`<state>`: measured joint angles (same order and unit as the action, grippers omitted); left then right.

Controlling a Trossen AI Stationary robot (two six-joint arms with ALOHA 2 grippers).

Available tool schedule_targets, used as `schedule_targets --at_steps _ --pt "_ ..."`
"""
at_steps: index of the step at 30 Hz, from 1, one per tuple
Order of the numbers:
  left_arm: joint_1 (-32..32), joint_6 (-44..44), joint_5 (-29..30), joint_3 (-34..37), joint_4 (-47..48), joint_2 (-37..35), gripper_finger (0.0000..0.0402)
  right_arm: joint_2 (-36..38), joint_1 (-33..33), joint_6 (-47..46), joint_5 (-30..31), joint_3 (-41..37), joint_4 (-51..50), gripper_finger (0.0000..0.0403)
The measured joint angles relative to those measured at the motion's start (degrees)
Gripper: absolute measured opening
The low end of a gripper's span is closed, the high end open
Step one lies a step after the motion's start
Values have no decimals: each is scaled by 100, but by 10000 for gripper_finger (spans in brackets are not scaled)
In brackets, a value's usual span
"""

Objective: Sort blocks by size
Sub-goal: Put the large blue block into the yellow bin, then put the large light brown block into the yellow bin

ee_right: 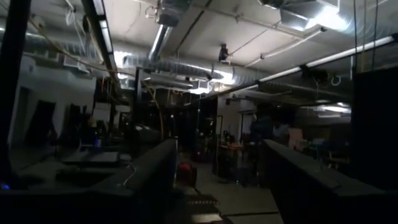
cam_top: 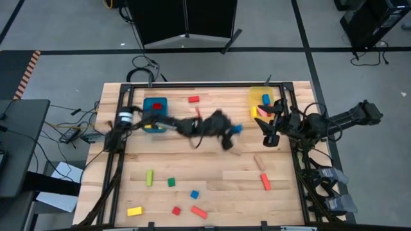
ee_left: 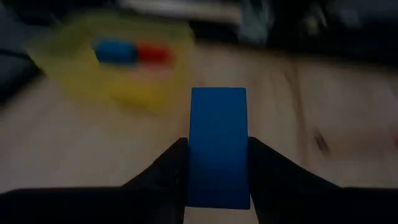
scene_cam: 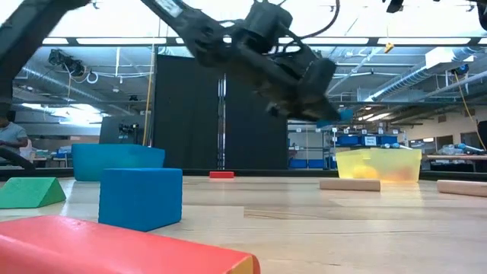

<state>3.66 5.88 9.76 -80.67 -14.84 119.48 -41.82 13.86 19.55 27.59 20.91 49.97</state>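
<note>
Nearest the low camera lies a long red wooden bar (scene_cam: 114,247) across the bottom left of the frame, with a blue wooden cube (scene_cam: 141,198) just behind it and a green wooden wedge (scene_cam: 30,192) at the left edge. Over the middle of the table, the left gripper (cam_top: 230,131) is clamped on a blue rectangular wooden block (ee_left: 218,146); the left wrist view shows that block squeezed between the two dark fingers (ee_left: 171,168), lifted off the wood. Beyond it, at the upper left of that view, sits the yellow translucent bin (ee_left: 118,68), holding a blue and a red piece. In the overhead frame the blue rectangular bin (cam_top: 155,106) stands at the upper left of the table, and loose blocks are scattered along the lower part. The right gripper (cam_top: 271,138) hangs at the table's right side near the yellow bin, its fingers apart and holding nothing.
</note>
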Motion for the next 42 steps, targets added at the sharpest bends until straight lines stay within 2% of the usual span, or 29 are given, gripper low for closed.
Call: schedule_targets --at_steps 6,19,22,28,30,32,34,37,40,42 --pt "615 111 -915 -1606 238 1094 132 -17 153 60 2 0 122 243" --pt "1181 654 -1563 -5446 1078 3357 132 -31 305 -28 2 0 184 238" --pt "1211 972 -1581 -5204 637 3413 142 -31 342 -139 2 1 171 239" --pt "1276 1103 -1846 -5228 903 3328 294 -78 442 -179 4 0 143 241" --pt "1283 1151 -1845 -5234 970 3215 324 -84 454 -184 4 0 136 240" --pt "1280 1135 -1791 -5231 1085 3066 333 -107 490 -201 36 2 143 238" --pt "1232 986 -1597 -5148 1113 2874 325 -127 548 -201 43 2 135 238" --pt "1105 669 -1292 -4826 1171 2423 289 -131 661 -201 46 2 133 240" --pt "1005 469 -1103 -4111 974 1800 228 -131 749 -196 46 1 134 241" --pt "981 458 -1067 -3354 578 1281 180 -134 774 -193 44 2 135 241"
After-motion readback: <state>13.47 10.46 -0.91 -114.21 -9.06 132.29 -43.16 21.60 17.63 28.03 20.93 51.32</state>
